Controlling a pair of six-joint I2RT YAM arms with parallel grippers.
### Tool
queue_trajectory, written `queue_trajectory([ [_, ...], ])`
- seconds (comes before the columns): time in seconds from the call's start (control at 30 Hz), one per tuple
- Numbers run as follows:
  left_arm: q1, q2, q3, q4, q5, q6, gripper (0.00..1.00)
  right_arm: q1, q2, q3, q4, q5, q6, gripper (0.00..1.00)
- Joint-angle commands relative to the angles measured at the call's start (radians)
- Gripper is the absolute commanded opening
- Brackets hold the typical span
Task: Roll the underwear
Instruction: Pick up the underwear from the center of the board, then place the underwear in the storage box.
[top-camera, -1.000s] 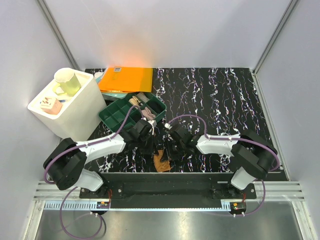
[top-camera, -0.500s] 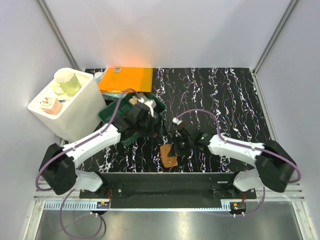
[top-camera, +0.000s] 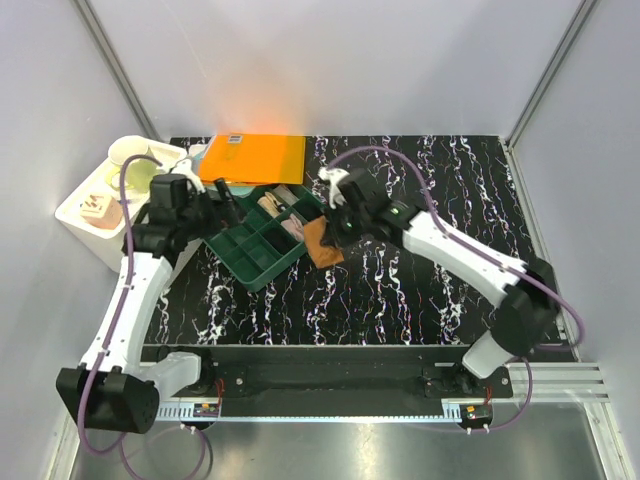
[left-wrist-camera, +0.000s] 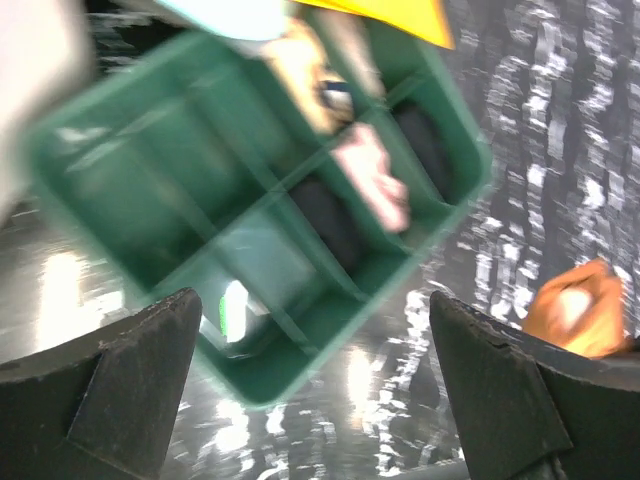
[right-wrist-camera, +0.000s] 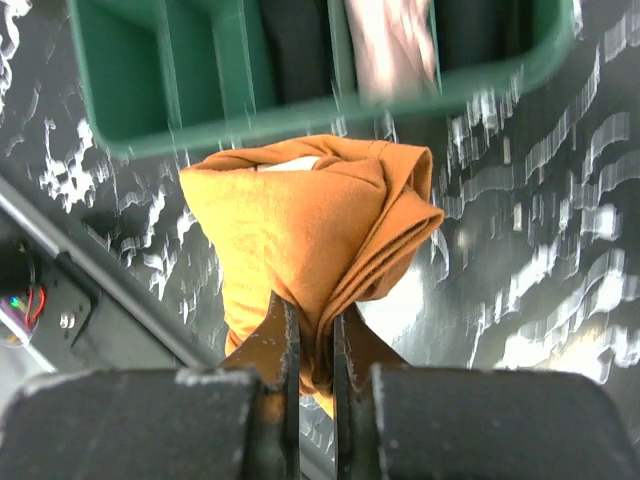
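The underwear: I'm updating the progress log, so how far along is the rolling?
Done: the brown underwear looks rolled into a bundle, and dark rolls already sit in the green tray. In hand: the right gripper is shut on that bundle beside the tray; the left gripper is open. Left: likely placing it in a compartment.

One brown underwear (top-camera: 322, 243), one green tray (top-camera: 245, 262)
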Motion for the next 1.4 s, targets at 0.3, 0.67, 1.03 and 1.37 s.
queue_trajectory([
  [0.3,0.163,-0.078,-0.037,-0.022,-0.23,0.113,0.99,0.07,0.66,0.829,-0.272,-0.098,-0.229,0.0],
  [0.67,0.163,-0.072,-0.089,0.027,-0.188,0.109,0.99,0.142,0.9,1.134,-0.457,-0.07,-0.22,0.0],
  [1.03,0.161,-0.089,-0.102,0.031,-0.164,0.107,0.99,0.174,0.987,1.166,-0.469,0.039,-0.174,0.0],
  [1.37,0.161,-0.101,-0.117,0.037,-0.121,0.103,0.99,0.196,1.081,1.183,-0.47,0.147,-0.151,0.0],
])
